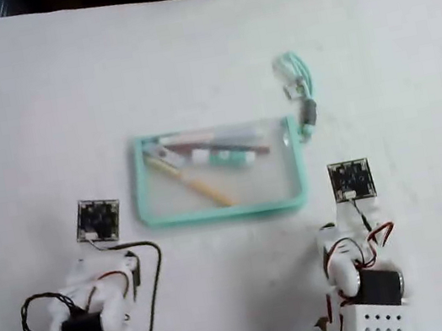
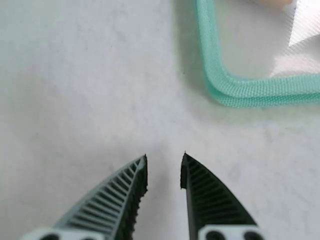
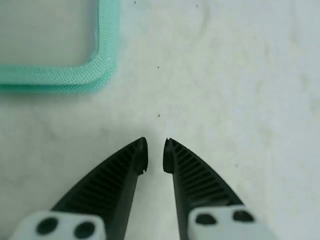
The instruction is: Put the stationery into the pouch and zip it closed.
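Mint-edged clear pouch (image 1: 221, 214) on the white table (image 1: 37, 95), stationery inside.
A wooden pencil (image 1: 194, 183) and pens (image 1: 219, 153) lie in the pouch. The left gripper (image 2: 164, 170) and right gripper (image 3: 155, 152) sit near the pouch's corners, jaws narrowly parted, holding nothing.

A clear rectangular plastic pouch with mint-green fabric edging (image 1: 225, 213) lies flat on the white table (image 1: 39, 103). Inside, a yellow pencil (image 1: 201, 186) slants beneath a white-and-teal pen (image 1: 221, 158). A mint-green cord (image 1: 298, 75) trails from one far corner.
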